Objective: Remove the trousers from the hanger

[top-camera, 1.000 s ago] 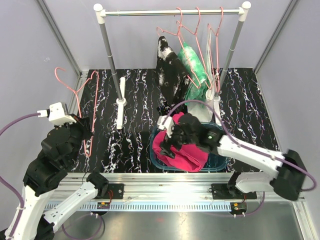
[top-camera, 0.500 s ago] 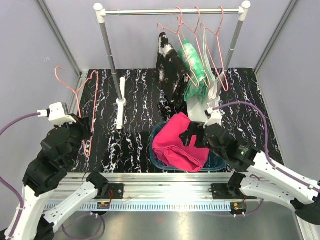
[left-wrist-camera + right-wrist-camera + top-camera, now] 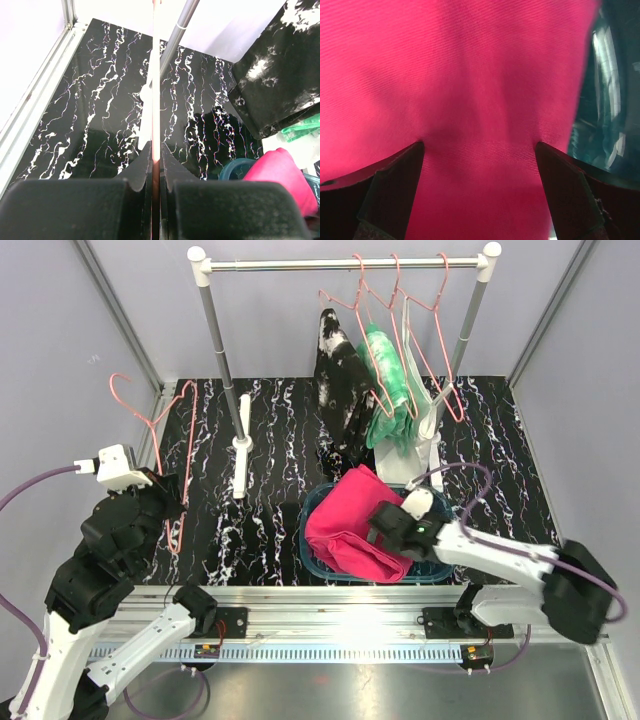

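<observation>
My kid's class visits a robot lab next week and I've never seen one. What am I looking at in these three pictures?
Two robot arms, left and right, stand at the near edge of a table. One picture looks down from above. The other two come from a camera on each wrist. The left gripper is shut on a bare pink hanger. The right gripper, fingers open, rests on pink trousers lying in a blue basket. Black-and-white trousers and green trousers hang from the rack at the back.

White clothes rail (image 3: 340, 263), teal basket (image 3: 305, 540), black marbled tabletop (image 3: 270, 440)
</observation>
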Robot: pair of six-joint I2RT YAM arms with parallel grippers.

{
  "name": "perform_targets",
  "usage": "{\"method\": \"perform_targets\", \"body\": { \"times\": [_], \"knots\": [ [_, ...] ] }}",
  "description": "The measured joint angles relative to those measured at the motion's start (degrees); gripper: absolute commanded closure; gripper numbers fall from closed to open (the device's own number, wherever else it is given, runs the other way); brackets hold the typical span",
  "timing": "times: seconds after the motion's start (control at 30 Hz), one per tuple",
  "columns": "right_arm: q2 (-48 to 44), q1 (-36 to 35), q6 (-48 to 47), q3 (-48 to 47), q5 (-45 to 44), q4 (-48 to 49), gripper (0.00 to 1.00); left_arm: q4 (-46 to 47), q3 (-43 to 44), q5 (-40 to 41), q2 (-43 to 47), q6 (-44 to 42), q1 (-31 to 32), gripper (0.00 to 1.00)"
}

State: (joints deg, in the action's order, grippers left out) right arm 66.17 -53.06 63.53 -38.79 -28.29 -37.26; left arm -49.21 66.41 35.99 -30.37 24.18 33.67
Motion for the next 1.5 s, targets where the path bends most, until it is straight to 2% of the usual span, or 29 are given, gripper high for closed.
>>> {"method": "perform_targets", "body": {
  "times": [0.07, 0.1, 0.17, 0.23, 0.33, 0.37, 0.4, 0.63, 1.0, 1.23, 1.37, 1.47, 1.5],
  "knots": [
    [7.8, 0.5, -0.2, 0.0, 1.6, 3.1, 0.01, 0.0, 0.0, -0.1, 0.0, 0.0, 0.0, 1.00],
    [11.0, 0.7, -0.5, -0.2, 2.1, 4.8, 0.04, 0.0, 0.0, -0.1, 0.0, 0.0, 0.0, 1.00],
    [14.7, 1.0, -2.4, -1.9, 2.5, 6.7, 0.40, 0.0, 0.0, -0.2, 0.0, 0.0, 0.0, 1.00],
    [17.0, 1.0, -4.3, -3.4, 3.1, 8.9, 0.69, -0.2, 0.3, -0.1, -0.1, -0.3, 0.0, 1.00],
    [18.7, 1.1, -8.1, -5.3, 3.5, 9.9, 0.88, -0.2, 1.1, 0.0, 0.0, -0.6, 0.0, 1.00],
    [19.0, 1.1, -9.6, -5.8, 3.5, 9.9, 0.98, -0.2, 1.2, 0.0, 0.0, -0.7, 0.0, 1.00],
    [19.3, 1.1, -11.0, -6.3, 3.6, 9.6, 1.00, -0.2, 1.4, 0.0, 0.0, -0.8, 0.0, 1.00],
    [20.5, 1.1, -20.7, -9.8, 3.6, 6.6, 1.00, -0.2, 1.4, 0.1, 0.3, -1.3, 0.0, 1.00],
    [11.8, 1.1, -30.8, -14.6, 2.3, -5.9, 1.00, -0.2, 1.4, 0.1, 0.3, -1.5, 0.0, 1.00],
    [15.6, 1.6, -38.0, -23.5, -0.1, -15.1, 1.00, -0.2, 1.5, 0.1, 0.3, -1.5, 0.0, 1.00],
    [16.3, 3.1, -43.0, -23.8, -0.7, -16.0, 1.00, -0.1, 1.5, 0.0, 0.3, -1.5, 0.0, 1.00],
    [16.4, 4.5, -47.2, -23.1, -0.4, -15.7, 0.93, -0.1, 1.5, 0.0, 0.3, -1.5, 0.0, 1.00],
    [16.5, 4.6, -48.1, -22.9, -0.3, -15.5, 0.87, 0.0, 1.5, 0.0, 0.3, -1.5, 0.0, 1.00]
  ]
}}
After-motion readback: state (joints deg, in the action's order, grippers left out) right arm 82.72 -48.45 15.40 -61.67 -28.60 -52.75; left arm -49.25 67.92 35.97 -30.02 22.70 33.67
